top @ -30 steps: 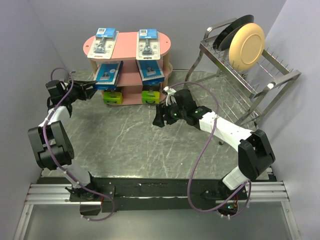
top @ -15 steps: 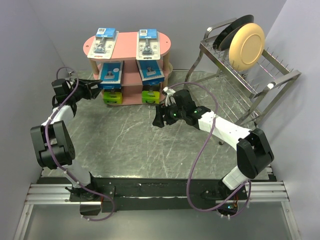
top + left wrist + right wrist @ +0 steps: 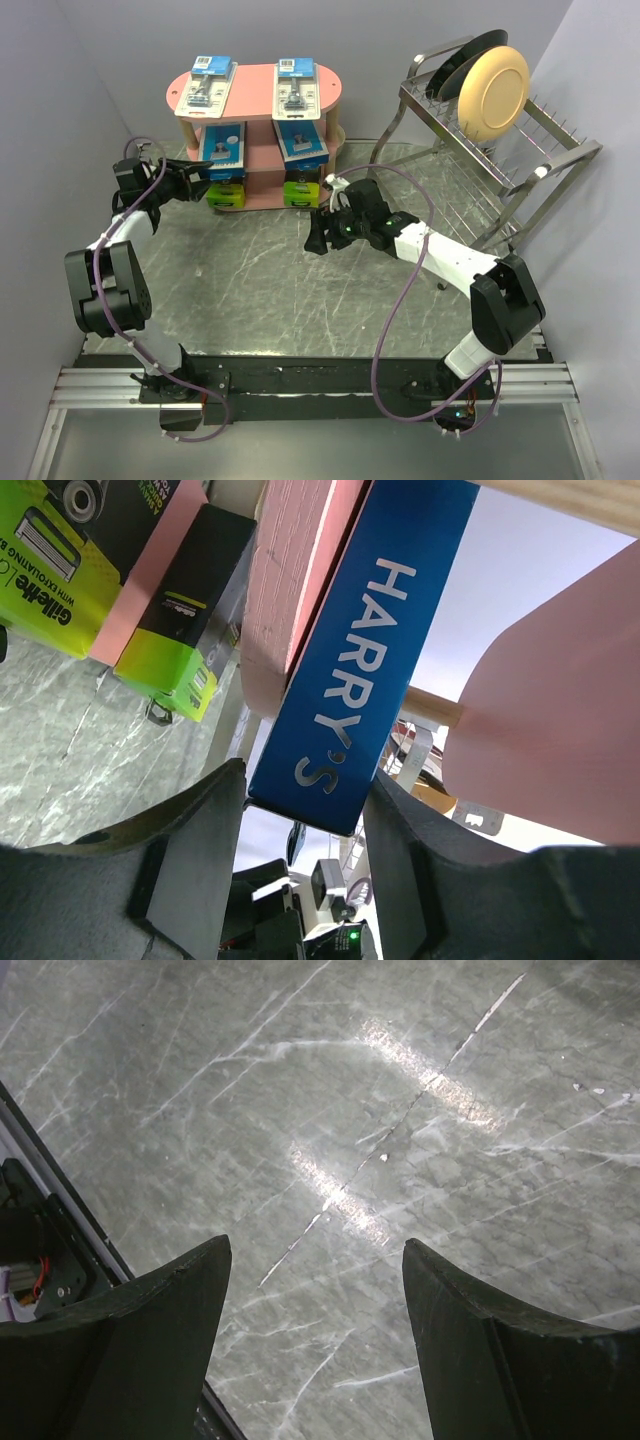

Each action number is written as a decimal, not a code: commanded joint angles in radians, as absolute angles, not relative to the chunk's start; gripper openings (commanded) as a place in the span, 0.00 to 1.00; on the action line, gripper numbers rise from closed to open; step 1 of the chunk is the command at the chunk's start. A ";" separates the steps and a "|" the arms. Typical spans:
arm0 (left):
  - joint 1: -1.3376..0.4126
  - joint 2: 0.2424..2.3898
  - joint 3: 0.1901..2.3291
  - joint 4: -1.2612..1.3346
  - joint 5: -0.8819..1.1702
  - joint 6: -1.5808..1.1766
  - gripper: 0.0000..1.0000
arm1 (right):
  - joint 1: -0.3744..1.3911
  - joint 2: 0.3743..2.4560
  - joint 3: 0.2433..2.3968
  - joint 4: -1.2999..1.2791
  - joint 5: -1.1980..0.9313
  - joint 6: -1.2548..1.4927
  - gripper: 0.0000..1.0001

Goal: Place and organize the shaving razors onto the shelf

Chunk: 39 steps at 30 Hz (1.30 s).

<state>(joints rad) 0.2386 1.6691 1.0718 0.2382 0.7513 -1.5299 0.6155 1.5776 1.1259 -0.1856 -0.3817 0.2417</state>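
The pink shelf [image 3: 255,90] stands at the back. Two clear blister packs [image 3: 207,82] [image 3: 298,85] lie on its top board. Two blue-carded packs [image 3: 222,148] [image 3: 300,140] are on the middle tier, and two black boxes with lime-green ends [image 3: 226,193] [image 3: 301,190] are at the bottom. My left gripper [image 3: 200,182] is at the shelf's left side. In the left wrist view it [image 3: 305,780] is opening around the end of the left blue pack [image 3: 360,650], which lies against the pink board [image 3: 300,570]. My right gripper [image 3: 318,240] [image 3: 315,1250] is open and empty above the table.
A silver wire dish rack [image 3: 480,160] stands at the back right, holding a cream plate [image 3: 492,92] and a dark plate [image 3: 460,62]. Grey walls close in on both sides. A black-and-green box [image 3: 190,600] shows below the blue pack in the left wrist view.
My left gripper has moved right toward the shelf, and the left blue pack has gone from skewed and sticking out to further in on the middle tier. The right arm has barely moved.
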 commanded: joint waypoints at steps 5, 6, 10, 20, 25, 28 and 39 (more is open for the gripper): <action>0.239 1.595 1.072 0.323 0.805 -1.462 0.60 | 0.609 1.574 1.233 -0.127 -0.397 0.255 0.76; 0.239 1.576 1.068 0.351 0.813 -1.462 0.62 | 0.609 1.578 1.241 -0.120 -0.400 0.264 0.76; 0.244 1.525 1.065 0.396 0.856 -1.401 0.73 | 0.594 1.601 1.288 -0.089 -0.400 0.272 0.76; 0.322 1.370 0.905 0.077 0.850 -1.195 0.57 | 0.517 1.614 1.383 -0.060 -0.170 0.219 0.51; 0.322 1.362 0.815 0.143 0.821 -1.212 0.47 | 0.480 1.625 1.402 -0.069 -0.166 0.212 0.45; 0.324 1.387 0.841 0.150 0.837 -1.203 0.35 | 0.472 1.614 1.404 -0.068 -0.111 0.196 0.42; 0.290 1.494 0.962 0.114 0.819 -1.190 0.01 | 0.443 1.718 1.494 -0.002 0.066 0.175 0.11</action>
<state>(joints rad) 0.3092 1.4647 0.8963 0.1059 0.8253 -1.2148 0.4507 1.6676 1.4120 -0.0807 0.0040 0.1951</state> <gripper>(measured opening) 0.018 0.124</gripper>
